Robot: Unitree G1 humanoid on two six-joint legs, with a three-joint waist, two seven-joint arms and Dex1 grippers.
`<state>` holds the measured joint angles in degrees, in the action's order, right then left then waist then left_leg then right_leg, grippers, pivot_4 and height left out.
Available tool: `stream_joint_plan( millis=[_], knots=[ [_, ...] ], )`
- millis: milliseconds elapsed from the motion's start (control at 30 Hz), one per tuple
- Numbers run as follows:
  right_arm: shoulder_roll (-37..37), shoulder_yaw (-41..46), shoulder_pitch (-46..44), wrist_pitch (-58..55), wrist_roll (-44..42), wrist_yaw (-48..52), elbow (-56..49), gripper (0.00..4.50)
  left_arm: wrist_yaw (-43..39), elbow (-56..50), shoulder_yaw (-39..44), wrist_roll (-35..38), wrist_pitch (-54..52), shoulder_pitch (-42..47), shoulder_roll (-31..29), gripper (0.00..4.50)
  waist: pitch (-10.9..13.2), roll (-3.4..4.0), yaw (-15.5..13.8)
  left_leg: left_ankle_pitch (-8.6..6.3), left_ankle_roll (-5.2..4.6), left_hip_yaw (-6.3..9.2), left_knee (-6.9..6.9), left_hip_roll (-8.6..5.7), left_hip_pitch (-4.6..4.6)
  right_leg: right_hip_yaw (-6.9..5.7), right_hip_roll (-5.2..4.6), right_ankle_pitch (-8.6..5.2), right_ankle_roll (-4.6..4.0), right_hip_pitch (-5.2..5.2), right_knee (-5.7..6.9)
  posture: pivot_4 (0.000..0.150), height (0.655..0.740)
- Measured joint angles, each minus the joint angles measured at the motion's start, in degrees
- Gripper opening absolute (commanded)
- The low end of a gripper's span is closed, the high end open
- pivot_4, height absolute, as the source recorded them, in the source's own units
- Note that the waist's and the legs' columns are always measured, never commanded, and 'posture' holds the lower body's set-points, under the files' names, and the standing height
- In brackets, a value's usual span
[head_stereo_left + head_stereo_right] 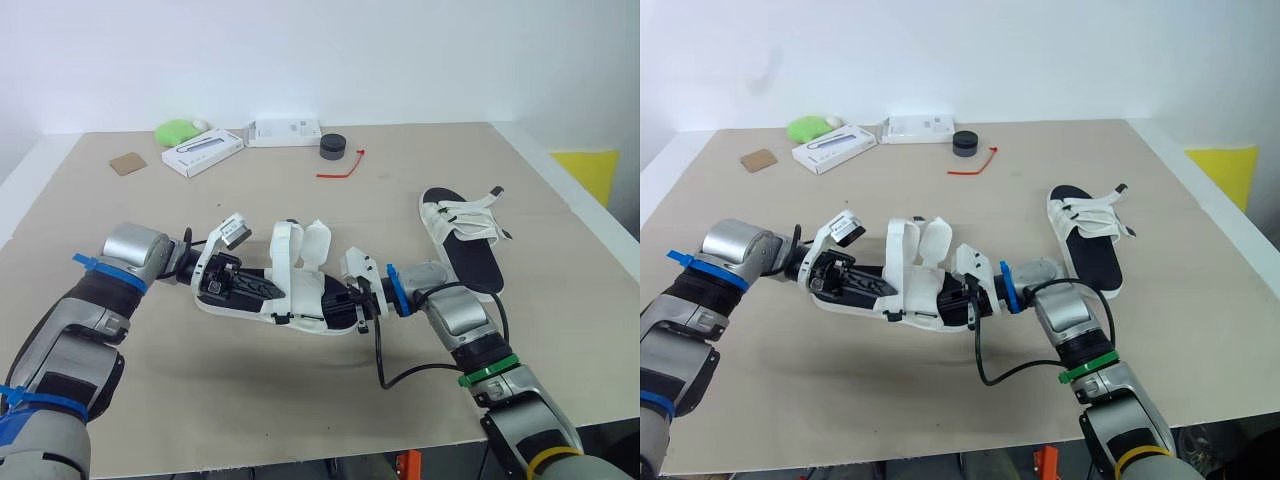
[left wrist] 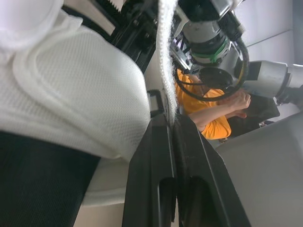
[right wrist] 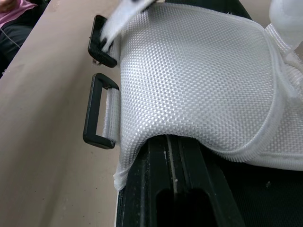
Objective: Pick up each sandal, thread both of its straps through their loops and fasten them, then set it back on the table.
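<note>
The left gripper (image 2: 169, 125) clamped the white strap (image 2: 165, 56) of the unfastened sandal (image 1: 300, 298). The right gripper (image 1: 353, 305), fingers together, was tucked empty under that sandal's white upper.

table (image 1: 300, 400) | sandal (image 1: 462, 232) | long box (image 1: 203, 152) | white box (image 1: 285, 131) | black puck (image 1: 333, 147) | red tie (image 1: 343, 167) | green cloth (image 1: 178, 130)

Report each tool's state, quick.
Left tool: closed, pinching the white woven strap of the black-soled sandal.
Right tool: closed and empty, tucked under that sandal's white mesh upper.
</note>
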<state>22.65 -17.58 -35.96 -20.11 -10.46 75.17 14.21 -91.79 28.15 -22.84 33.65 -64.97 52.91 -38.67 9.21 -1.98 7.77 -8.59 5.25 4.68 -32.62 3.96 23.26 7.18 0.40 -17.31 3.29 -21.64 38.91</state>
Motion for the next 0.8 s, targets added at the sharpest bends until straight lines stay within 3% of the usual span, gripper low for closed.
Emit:
stream_joint_plan(
  millis=[267, 567, 800],
  knots=[
    [0.1, 0.0, 0.1, 0.0, 0.0, -0.3, -0.1, 0.0, 0.4, 0.9, 0.3, -3.1, 6.2, -0.9, 1.4, 0.06, 0.0, 0.01, 0.0, 0.01, -0.02, 0.01, -0.05, 0.0, -0.02, 0.0, 0.01, -0.01, -0.01, 0.01, 0.07, 0.15, 0.74],
    [-0.6, -0.5, 0.1, 0.0, 0.0, -0.2, -0.5, 0.0, 0.5, -15.8, -2.6, 0.1, 8.0, -6.4, -5.0, 0.06, 0.0, 0.01, 0.0, -0.01, -0.04, 0.01, -0.01, 0.14, -0.02, 0.02, 0.13, -0.13, -0.16, -0.04, 0.13, 0.15, 0.74],
    [-0.9, -0.9, 0.1, 0.0, -0.3, -0.3, -0.5, 0.0, 2.7, -20.8, -2.6, -6.4, 22.0, -12.4, -5.4, 0.06, 0.0, 0.06, -0.1, -0.1, -0.18, 0.0, 0.0, 0.17, -0.07, 0.0, 0.14, -0.25, -0.24, 0.03, 0.13, 0.15, 0.74]
  ],
)
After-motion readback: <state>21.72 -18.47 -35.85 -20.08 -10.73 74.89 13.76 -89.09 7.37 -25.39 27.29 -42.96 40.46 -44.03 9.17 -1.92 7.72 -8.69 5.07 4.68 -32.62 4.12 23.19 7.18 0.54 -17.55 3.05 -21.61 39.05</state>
